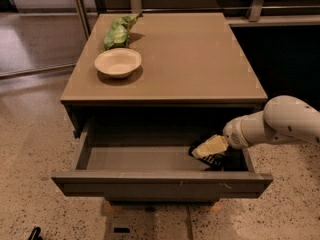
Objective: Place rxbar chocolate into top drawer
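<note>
The top drawer (160,183) is pulled open below the tabletop. My gripper (209,149) reaches from the right into the drawer's right end, low over its floor. The rxbar chocolate (214,159), a small black wrapper with thin white stripes, sits right under and against the gripper near the drawer's front right corner. I cannot tell whether it is held or lying on the drawer floor. My white arm (280,124) comes in from the right edge.
A cream bowl (118,62) and a green leafy-looking bag (118,32) sit at the back left of the brown cabinet top (200,59). The drawer's left and middle floor (135,158) is bare. Speckled floor surrounds the cabinet.
</note>
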Robot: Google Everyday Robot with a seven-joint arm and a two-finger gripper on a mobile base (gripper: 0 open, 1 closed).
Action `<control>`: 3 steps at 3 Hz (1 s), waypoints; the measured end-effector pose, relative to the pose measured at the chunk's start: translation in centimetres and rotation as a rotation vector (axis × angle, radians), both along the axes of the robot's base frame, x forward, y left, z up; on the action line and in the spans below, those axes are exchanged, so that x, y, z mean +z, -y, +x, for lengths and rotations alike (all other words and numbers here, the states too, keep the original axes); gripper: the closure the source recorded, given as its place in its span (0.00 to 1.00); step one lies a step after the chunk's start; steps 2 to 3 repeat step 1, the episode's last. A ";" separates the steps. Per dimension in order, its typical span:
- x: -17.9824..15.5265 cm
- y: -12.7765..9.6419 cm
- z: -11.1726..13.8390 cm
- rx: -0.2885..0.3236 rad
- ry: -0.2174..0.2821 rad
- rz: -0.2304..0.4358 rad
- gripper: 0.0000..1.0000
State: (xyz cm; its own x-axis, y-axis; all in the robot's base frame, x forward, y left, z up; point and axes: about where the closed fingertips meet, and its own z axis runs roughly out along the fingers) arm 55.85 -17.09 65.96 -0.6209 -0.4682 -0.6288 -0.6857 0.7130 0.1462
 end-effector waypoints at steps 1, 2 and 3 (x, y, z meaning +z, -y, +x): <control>2.5 0.1 -0.7 0.002 0.064 -0.010 0.00; 2.5 0.1 -0.7 0.002 0.064 -0.010 0.00; 2.5 0.1 -0.7 0.002 0.064 -0.010 0.00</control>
